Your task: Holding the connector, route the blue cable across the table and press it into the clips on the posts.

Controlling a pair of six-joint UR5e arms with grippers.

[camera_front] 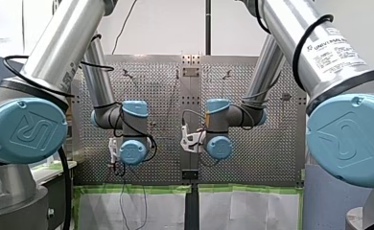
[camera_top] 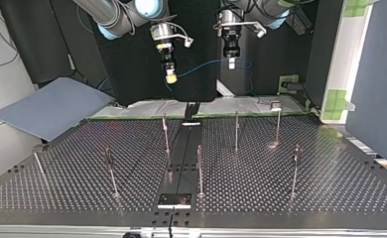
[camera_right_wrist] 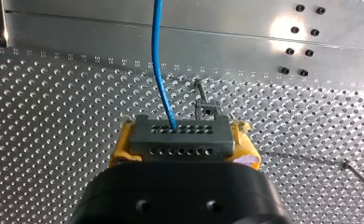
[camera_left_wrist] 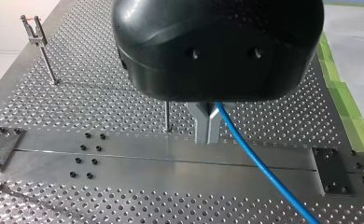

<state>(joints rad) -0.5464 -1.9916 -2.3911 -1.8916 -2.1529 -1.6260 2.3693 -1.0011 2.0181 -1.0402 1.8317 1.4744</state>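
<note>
1. Front: left arm (camera_front: 133, 152) and right arm (camera_front: 218, 146) hang over the desk (camera_front: 266, 158).
2. Top: the cable (camera_top: 206, 63) hangs in the air between right tool (camera_top: 170, 77) and left tool (camera_top: 231, 63), above the posts (camera_top: 236, 130).
3. Left wrist: left tool's metal fingers (camera_left_wrist: 202, 123) are pinched together on the cable.
4. Right wrist: right tool's yellow pads (camera_right_wrist: 119, 147) clamp the connector (camera_right_wrist: 180, 135), and the cable runs out of it.

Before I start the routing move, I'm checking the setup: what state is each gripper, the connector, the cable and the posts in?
My right gripper: shut on the connector, yellow pads at its sides.
Connector: held, with the cable coming out of it.
My left gripper: shut on the cable.
Cable: slung in the air between the two grippers, on none of the posts.
Posts: upright, with no cable on them.
</note>
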